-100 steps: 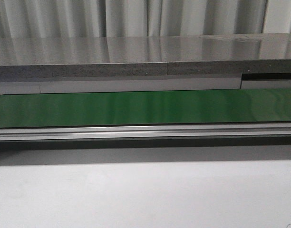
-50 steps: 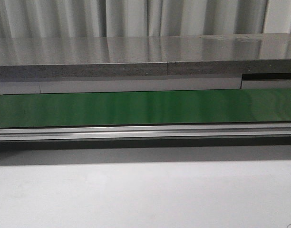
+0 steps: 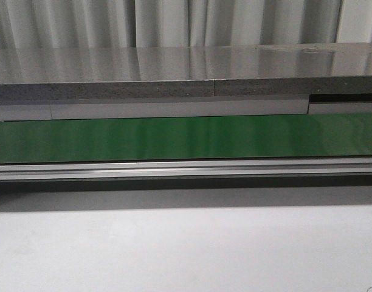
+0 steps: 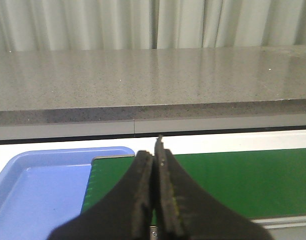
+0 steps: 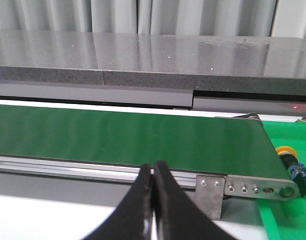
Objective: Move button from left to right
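The button (image 5: pixel 291 161), with a yellow-orange cap on a dark body, lies in the right wrist view just past the end of the green conveyor belt (image 5: pixel 128 137), on a green surface. My right gripper (image 5: pixel 153 170) is shut and empty, in front of the belt, well short of the button. My left gripper (image 4: pixel 154 157) is shut and empty, in front of the other end of the belt (image 4: pixel 218 180). Neither gripper nor the button shows in the front view, where only the belt (image 3: pixel 186 139) is seen.
A blue tray (image 4: pixel 38 190) sits at the belt's end in the left wrist view. A grey stone-like ledge (image 3: pixel 186 73) runs behind the belt. An aluminium rail (image 3: pixel 186 169) lines its near side. A metal end bracket (image 5: pixel 253 187) caps the belt near the button.
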